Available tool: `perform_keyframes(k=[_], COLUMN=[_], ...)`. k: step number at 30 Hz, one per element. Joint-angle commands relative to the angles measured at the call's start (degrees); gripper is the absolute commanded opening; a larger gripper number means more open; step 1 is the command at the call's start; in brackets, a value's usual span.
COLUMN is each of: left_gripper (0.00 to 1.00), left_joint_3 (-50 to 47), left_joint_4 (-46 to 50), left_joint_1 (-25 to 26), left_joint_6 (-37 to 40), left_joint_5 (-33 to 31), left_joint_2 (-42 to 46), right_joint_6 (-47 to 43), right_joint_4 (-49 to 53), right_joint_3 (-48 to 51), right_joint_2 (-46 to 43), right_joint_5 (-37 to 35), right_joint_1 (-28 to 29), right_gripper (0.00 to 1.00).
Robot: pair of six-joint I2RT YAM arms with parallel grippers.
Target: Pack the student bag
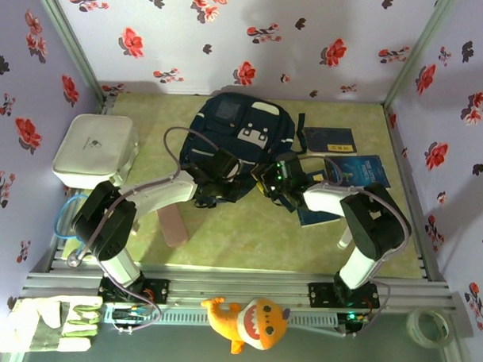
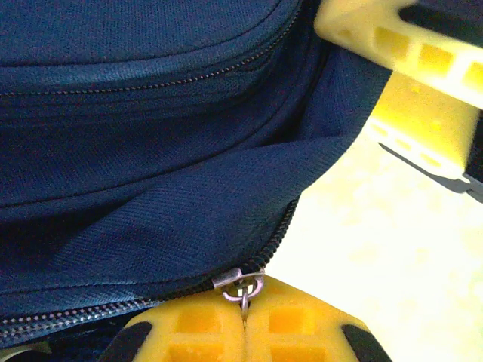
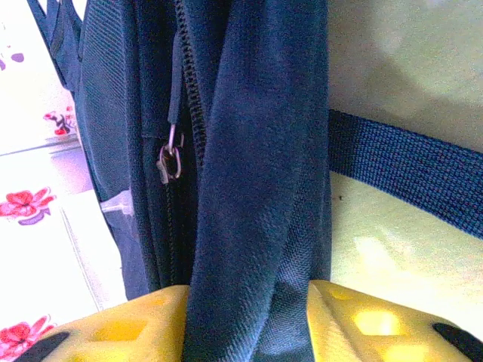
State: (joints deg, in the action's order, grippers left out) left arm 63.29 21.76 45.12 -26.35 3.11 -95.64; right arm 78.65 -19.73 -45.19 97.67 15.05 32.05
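Bag [image 1: 239, 137] lying right of box [image 1: 94, 150], my left gripper [image 2: 243, 313] right of box, jaws pinched together on zip pull [image 2: 240, 285], my right gripper [image 3: 249, 302] farther right, jaws clamping bag fabric

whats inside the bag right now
Nothing shows inside the bag: its navy fabric covers the interior. The left gripper pinches the zipper pull; books lie outside on the table.
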Motion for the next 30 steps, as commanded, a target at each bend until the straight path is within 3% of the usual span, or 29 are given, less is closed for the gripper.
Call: perform_keyframes(k=[1,5,12,18,30], left_gripper=[0.00,0.00,0.00,0.00,0.00], left_joint_3=[1.7,1.1,-1.9,-4.5,-5.3], left_joint_4=[3.1,6.5,10.8,13.6,13.2], left_joint_1=[0.4,-0.4,-3.3,-6.2,-9.7], left_joint_6=[2.4,5.1,7.9,11.9,11.8], left_joint_5=[1.0,1.0,1.1,1.2,1.9], left_joint_2=[0.3,2.1,6.4,9.3,9.7], right_joint_6=[0.4,-2.3,-5.8,-7.6,-11.6], right_joint_4=[-0.4,2.9,6.7,8.2,9.5], right_joint_3=[-2.3,-4.0,-4.4,-4.9,-8.8], right_joint_2=[1.7,2.0,1.1,0.9,2.3], right_joint_5=[-1.4,-3.6,-7.9,-9.1,-8.7], right_joint_1=[0.5,0.4,-0.8,-2.1,-3.3], right_gripper=[0.36,0.19,0.05,0.04,0.04])
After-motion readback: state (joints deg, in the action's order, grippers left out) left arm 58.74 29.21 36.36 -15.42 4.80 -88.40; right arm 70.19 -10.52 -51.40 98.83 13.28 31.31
